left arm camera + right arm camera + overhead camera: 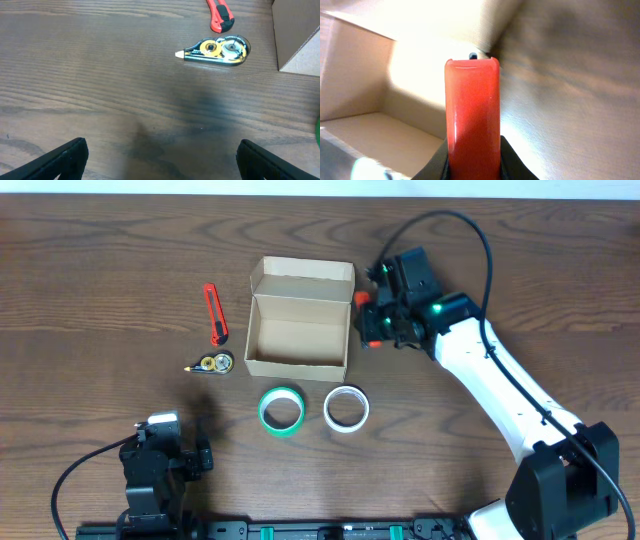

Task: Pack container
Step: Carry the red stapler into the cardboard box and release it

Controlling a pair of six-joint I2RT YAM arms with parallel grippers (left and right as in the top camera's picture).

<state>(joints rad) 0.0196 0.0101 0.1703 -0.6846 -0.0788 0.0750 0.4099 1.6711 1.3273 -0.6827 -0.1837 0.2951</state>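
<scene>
We see the container (300,330) at the middle of the tabletop (100,270), an open tan cardboard box with its flap lid standing up at the far side; only its bare cardboard floor shows inside. The right end effector (472,167) is clamped narrow on an orange-red bar (471,100), held at the box's right wall, with the interior to one side and wood to the other. The left end effector (161,157) hangs wide open over bare wood, well apart from the box. A red utility knife (215,314) and a correction tape dispenser (212,364) lie left of the box. A green tape roll (282,410) and a white tape roll (346,408) lie just in front.
</scene>
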